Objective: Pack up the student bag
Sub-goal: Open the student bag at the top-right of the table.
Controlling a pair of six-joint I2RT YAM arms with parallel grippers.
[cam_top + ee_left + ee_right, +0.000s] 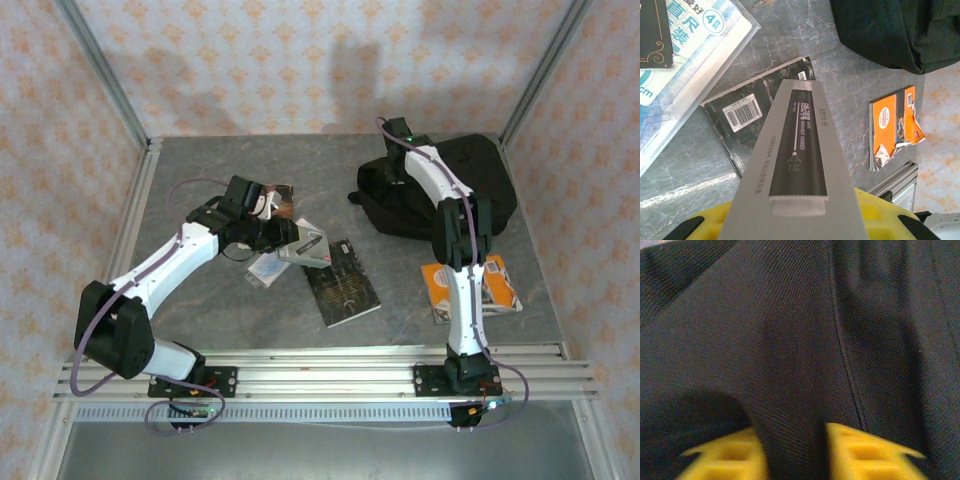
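Observation:
The student bag [450, 185] is a large black fabric backpack lying at the back right of the table. My right gripper [398, 160] reaches onto its left part. In the right wrist view a fold of the bag's black fabric [790, 365] runs between the yellow fingers [725, 457], which are closing on it. My left gripper [283, 243] is shut on a long grey marker box [797, 165] with a black label, holding it above a black book [343, 283]. The bag's edge [890, 30] appears at the top right of the left wrist view.
An orange book [490, 285] lies at the front right, partly under the right arm. A blue-and-white clear packet [690, 60] lies left of the black book [747, 112]. Another book [281, 199] sits behind the left gripper. Metal rails run along the table's near edge [320, 365].

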